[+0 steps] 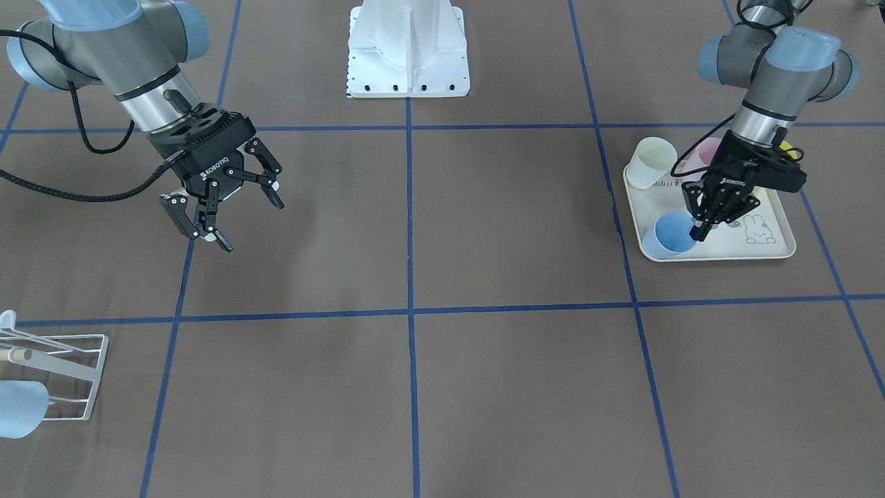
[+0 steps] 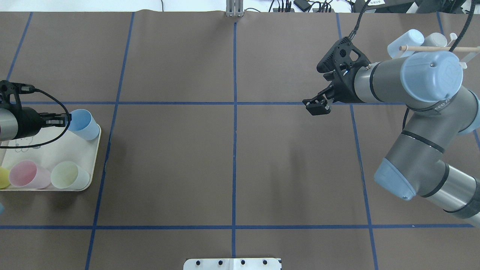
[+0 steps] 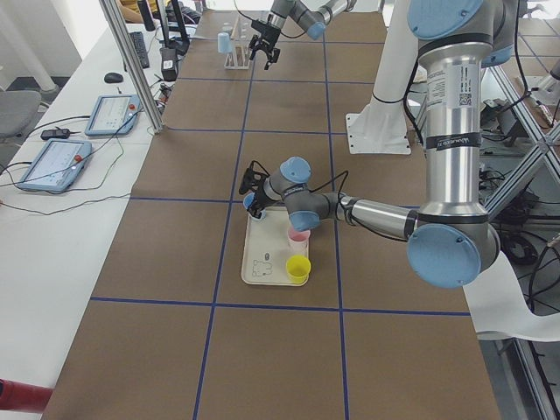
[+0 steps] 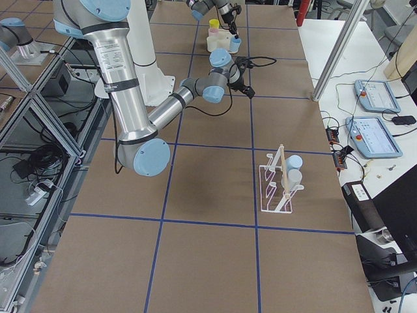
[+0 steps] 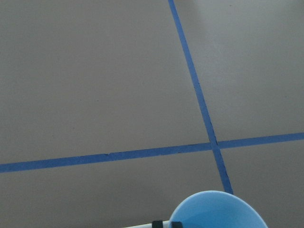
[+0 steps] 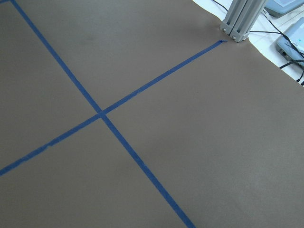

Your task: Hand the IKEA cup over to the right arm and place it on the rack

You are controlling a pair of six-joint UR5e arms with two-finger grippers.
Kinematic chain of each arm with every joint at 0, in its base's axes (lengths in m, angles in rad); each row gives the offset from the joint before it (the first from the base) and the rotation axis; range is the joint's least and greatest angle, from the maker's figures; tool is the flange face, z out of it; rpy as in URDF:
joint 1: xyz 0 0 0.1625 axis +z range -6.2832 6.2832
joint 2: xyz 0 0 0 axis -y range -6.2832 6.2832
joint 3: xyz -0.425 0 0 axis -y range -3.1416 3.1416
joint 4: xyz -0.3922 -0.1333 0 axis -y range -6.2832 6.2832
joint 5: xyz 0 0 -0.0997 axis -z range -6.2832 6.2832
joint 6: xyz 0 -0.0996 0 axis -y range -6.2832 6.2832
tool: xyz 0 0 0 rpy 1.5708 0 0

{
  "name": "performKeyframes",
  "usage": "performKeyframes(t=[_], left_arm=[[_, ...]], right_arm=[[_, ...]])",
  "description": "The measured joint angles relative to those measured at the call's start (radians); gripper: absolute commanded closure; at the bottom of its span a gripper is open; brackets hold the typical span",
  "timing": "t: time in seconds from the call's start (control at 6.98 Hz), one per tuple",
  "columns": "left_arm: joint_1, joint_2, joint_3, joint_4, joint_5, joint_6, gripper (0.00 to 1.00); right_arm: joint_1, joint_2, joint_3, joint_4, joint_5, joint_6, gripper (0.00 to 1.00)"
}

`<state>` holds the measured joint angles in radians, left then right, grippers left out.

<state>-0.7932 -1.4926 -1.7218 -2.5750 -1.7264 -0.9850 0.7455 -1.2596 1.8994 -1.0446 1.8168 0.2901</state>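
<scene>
A light blue cup [image 1: 669, 235] stands on the near left corner of a cream tray [image 1: 774, 243]; it also shows in the overhead view [image 2: 84, 124]. My left gripper [image 1: 697, 232] is shut on the blue cup's rim, one finger inside and one outside, and its fingertips [image 5: 156, 223] show at the cup's edge in the left wrist view. My right gripper [image 1: 250, 225] is open and empty, held above the bare table. The white wire rack [image 1: 59, 373] stands at the table's end on my right, with a wooden rod [image 2: 431, 48] and a pale blue cup [image 1: 17, 408] on it.
The tray [image 2: 56, 150] also holds a pink cup [image 2: 26, 179], a pale green cup [image 2: 69, 175] and a yellow cup [image 2: 3, 177]. The rack [image 4: 280, 182] holds a second, greyish cup [image 4: 294, 176]. Blue tape lines cross the brown table. The robot's white base [image 1: 408, 48] stands between the arms.
</scene>
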Motion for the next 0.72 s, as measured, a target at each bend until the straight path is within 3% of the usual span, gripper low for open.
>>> performKeyframes(t=[0.29,0.72], left_arm=[[-0.006,0.008,-0.033,0.001,-0.010,0.006,1.00],[-0.023,0.013,-0.182,0.012,-0.032,-0.025,1.00]], right_arm=[[-0.002,0.001,0.002,0.001,0.000,0.001,0.01],[-0.037,0.033,-0.012,0.019,-0.002,0.001,0.01]])
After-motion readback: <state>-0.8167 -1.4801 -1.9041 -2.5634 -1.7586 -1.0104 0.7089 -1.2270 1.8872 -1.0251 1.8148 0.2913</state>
